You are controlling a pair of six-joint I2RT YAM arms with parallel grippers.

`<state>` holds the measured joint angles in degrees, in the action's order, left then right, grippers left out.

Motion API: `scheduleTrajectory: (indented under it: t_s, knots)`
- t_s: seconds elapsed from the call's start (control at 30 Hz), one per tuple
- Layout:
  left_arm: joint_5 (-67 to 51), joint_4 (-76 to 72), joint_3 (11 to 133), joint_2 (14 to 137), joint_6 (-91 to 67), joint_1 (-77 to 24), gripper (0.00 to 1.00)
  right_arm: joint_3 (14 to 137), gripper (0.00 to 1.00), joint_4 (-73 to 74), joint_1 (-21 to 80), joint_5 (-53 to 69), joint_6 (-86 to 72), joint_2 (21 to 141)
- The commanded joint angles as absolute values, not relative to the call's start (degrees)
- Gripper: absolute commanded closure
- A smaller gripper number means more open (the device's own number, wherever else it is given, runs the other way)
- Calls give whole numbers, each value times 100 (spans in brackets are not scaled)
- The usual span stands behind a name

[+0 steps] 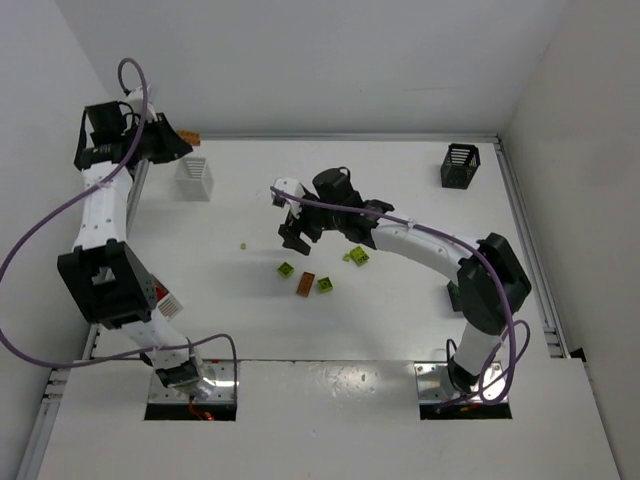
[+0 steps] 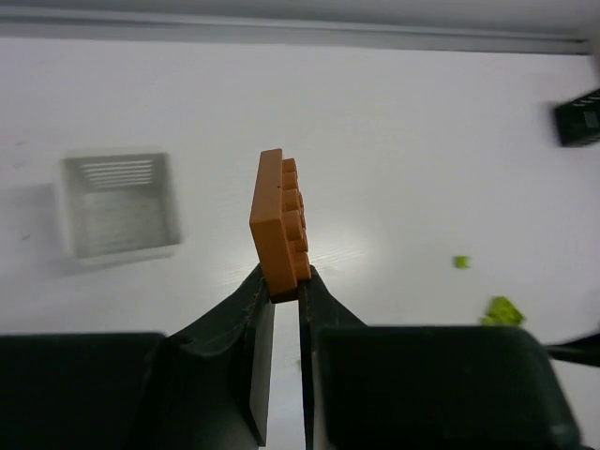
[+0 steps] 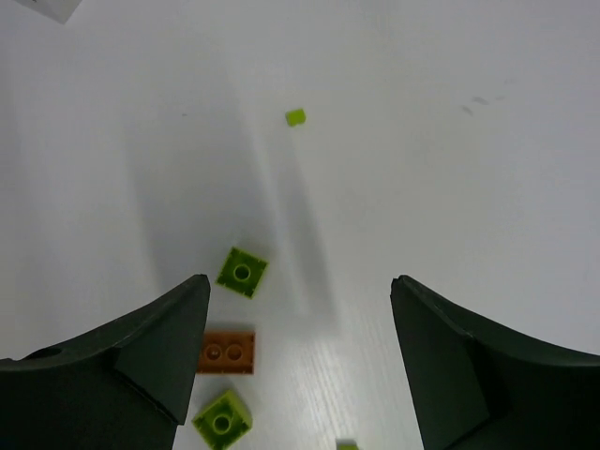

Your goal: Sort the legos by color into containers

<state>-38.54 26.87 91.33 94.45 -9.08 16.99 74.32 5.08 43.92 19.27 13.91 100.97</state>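
The left jaws are pinched shut on one edge of an orange brick (image 2: pixel 281 230), which sticks out past their tips. It looks light, stiff and slick, so I judge a grip across its flat faces safest. A white basket (image 2: pixel 117 202) lies ahead and to one side on the bare tabletop (image 2: pixel 403 141). The right jaws hang wide open and empty over loose legos (image 3: pixel 222 419), with a yellow-green brick (image 3: pixel 242 272) and an orange-brown brick (image 3: pixel 225 352) close by one finger and a tiny green bit (image 3: pixel 295 117) well ahead. Both have open room, and the black basket (image 1: pixel 460 165) sits far off by the tabletop's rail.
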Motion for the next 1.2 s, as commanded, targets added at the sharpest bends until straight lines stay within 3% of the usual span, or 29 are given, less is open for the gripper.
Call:
scheduleTrajectory:
  t_s: [0.0,0.37,0.63,0.73,0.77,0.8,1.03,1.17]
  knots:
    - [-2480,3276,9771,10035,-520,1740,99,7682,22,992,4280,1933,959,9984]
    - [-1468,3639,11135,11452,-220,1486,95,7682,21,1222,3955,1986,1020,9984]
    - [-1116,3691,10706,11479,26,1020,95,7682,21,1222,3736,1934,1020,9984]
    - [-739,3753,10653,11479,105,853,84,7682,21,1300,3683,1934,1020,9984]
    - [-590,3753,10652,11479,105,853,69,7682,21,1301,3683,1934,1020,9984]
    - [-502,3753,10652,11479,105,853,66,7682,21,1301,3630,1934,1020,9984]
    - [-62,3753,10705,11426,44,853,71,7524,21,1187,3516,2039,967,9879]
    - [-376,3753,10705,11137,-61,992,50,7523,21,1134,3516,2092,905,9879]
